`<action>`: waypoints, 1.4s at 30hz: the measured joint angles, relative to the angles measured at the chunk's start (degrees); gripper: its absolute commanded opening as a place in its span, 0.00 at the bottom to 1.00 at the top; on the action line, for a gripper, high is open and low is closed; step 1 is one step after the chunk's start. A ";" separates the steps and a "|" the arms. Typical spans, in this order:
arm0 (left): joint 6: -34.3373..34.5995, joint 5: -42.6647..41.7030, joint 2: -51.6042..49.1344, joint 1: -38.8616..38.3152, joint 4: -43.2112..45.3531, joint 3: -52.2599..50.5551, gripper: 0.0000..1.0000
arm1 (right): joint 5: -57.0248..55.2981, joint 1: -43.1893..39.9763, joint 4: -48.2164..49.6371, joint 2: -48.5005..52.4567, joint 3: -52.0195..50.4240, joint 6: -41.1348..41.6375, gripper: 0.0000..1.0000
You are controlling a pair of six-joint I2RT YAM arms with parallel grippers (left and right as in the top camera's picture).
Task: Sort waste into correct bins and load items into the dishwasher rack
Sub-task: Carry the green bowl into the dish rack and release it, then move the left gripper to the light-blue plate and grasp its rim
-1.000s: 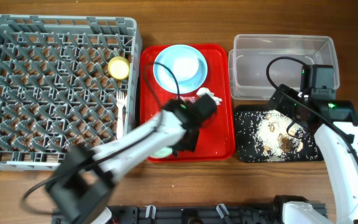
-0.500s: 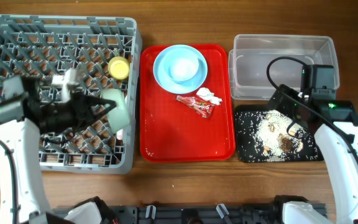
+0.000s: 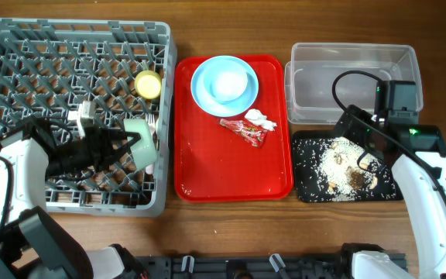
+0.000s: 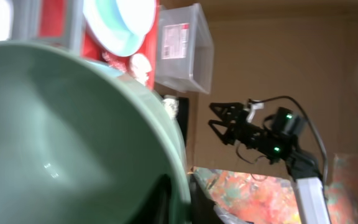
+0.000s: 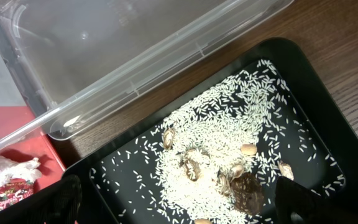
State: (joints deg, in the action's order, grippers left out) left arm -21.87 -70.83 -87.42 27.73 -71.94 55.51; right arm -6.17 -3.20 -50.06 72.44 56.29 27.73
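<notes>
Standing on edge among the grey lattice pegs at the right side of the dishwasher rack [image 3: 76, 27], the pale green bowl [image 3: 144, 143] is clamped at its rim by the left gripper [image 3: 122, 141]. Its smooth hollow is turned leftward, toward that hand, so release is judged the move in hand. The right gripper [image 5: 179, 205] is held spread wide above the black tray [image 3: 307, 190] of beige food scraps [image 3: 347, 167]. The crinkled red wrapper [image 3: 242, 130] and crumpled white tissue [image 3: 260, 118] are seen on the red tray [image 3: 207, 170], nearer the right arm.
</notes>
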 measured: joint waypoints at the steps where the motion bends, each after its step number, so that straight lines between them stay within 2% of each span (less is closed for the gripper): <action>1: 0.42 0.94 -0.02 0.37 -0.11 0.00 0.21 | 0.00 0.00 -0.02 0.00 0.00 0.02 1.00; 5: 1.29 4.09 -0.02 4.87 -1.75 0.00 0.34 | 0.00 0.00 0.00 0.00 0.00 0.00 1.00; 7: 1.44 6.71 -0.13 8.09 -2.67 -0.07 0.47 | 0.00 0.00 -0.02 0.00 0.00 0.00 1.00; 8: 1.57 7.39 -0.13 9.38 -3.02 -0.07 0.62 | 0.00 0.00 -0.02 0.00 0.00 0.00 1.00; 9: 1.57 7.98 -0.13 10.73 -3.61 -0.07 1.00 | 0.00 0.00 -0.02 0.00 0.00 0.00 1.00; 15: 1.66 8.66 2.56 16.74 -4.17 -0.17 1.00 | 0.00 0.00 -0.02 0.00 0.00 0.00 1.00; 18: 2.69 8.24 9.27 18.69 -3.78 -0.13 1.00 | 0.00 0.00 0.00 0.00 0.00 0.00 1.00; 21: 6.43 8.79 17.88 17.16 -0.90 1.25 1.00 | 0.00 0.00 0.00 0.00 0.00 0.02 1.00; 24: 13.14 12.26 24.28 10.27 5.09 2.97 1.00 | 0.00 0.00 -0.02 0.00 0.00 0.00 1.00; 29: 29.29 30.67 25.64 -15.87 17.44 6.93 1.00 | 0.00 0.00 0.00 0.04 0.00 0.00 1.00; 32: 37.44 44.28 19.52 -35.45 22.93 13.64 1.00 | 0.09 0.00 0.02 0.09 0.00 0.00 1.00; 35: 40.89 51.58 5.22 -45.51 19.50 27.43 1.00 | 0.17 0.00 -0.02 0.11 0.00 0.02 1.00; 37: 41.77 54.45 -7.26 -48.11 16.92 39.01 1.00 | 0.17 0.00 0.09 0.11 0.00 0.00 1.00; 39: 41.99 56.28 -18.01 -48.63 17.92 48.63 1.00 | 0.17 0.00 0.00 0.11 0.00 0.00 1.00; 42: 42.16 57.64 -26.69 -48.87 19.82 50.75 1.00 | 0.17 0.00 0.00 0.13 0.00 0.00 1.00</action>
State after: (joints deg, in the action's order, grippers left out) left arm 20.29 -13.19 -114.10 -21.15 -52.12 106.26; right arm -6.00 -3.20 -50.06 72.58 56.29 27.73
